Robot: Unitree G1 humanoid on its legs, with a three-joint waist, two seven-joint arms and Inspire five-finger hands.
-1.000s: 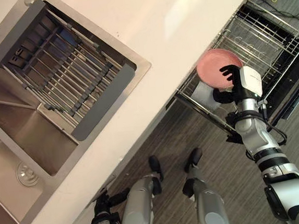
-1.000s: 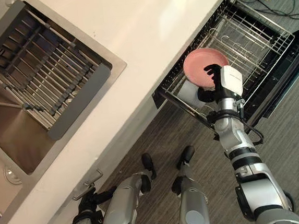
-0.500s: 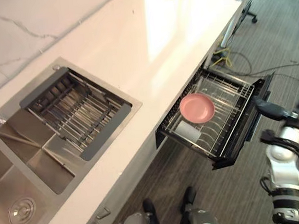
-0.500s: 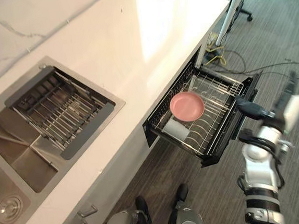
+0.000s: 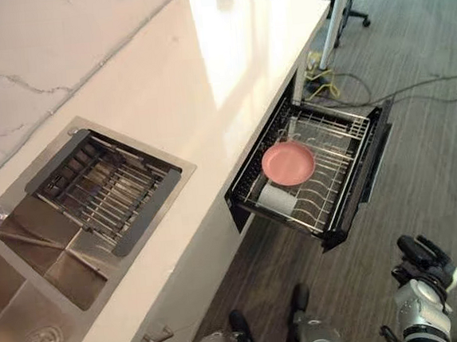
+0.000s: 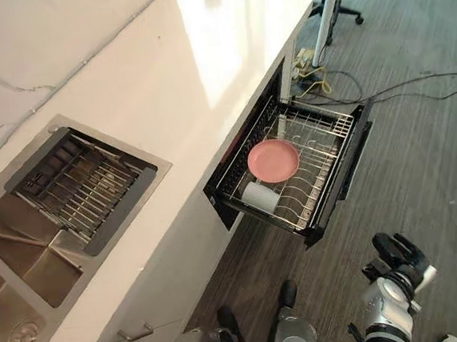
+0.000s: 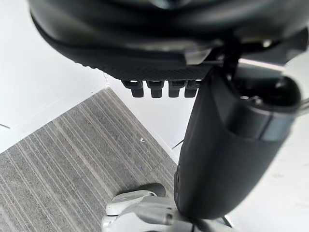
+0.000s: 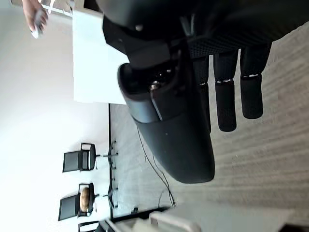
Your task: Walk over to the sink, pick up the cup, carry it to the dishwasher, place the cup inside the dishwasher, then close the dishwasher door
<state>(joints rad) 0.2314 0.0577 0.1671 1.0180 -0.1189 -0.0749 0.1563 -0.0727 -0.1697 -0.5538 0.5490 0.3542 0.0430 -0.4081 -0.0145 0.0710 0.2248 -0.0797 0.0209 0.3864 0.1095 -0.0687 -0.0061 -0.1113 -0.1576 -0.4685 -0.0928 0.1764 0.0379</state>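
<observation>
The right hand (image 5: pixel 424 256) hung at the lower right of the eye views, over bare floor and well apart from the dishwasher. Its fingers were straight and held nothing. The left hand (image 7: pixel 145 43) showed above the floor in its wrist view with nothing in it; how far it was open could not be told.

The cup (image 5: pixel 277 199) lay on its side in the rack (image 5: pixel 334 142), at the corner nearest the frame's bottom, touching or just beside the pink plate (image 5: pixel 288 163). Placing looked done, so the step in hand was probably closing the door (image 5: pixel 365 177).

To do that well, the right hand would need to meet the dark door panel flat, near its middle, and push square toward the counter (image 5: pixel 205 85), so the rack slid in without skewing or tipping the cup.

The floor between hand and door looked open. The panel's lower corner jutted toward the frame's bottom, an edge to steer clear of. Cables (image 5: pixel 414 91) trailed over the floor at the upper right, beyond the door.
</observation>
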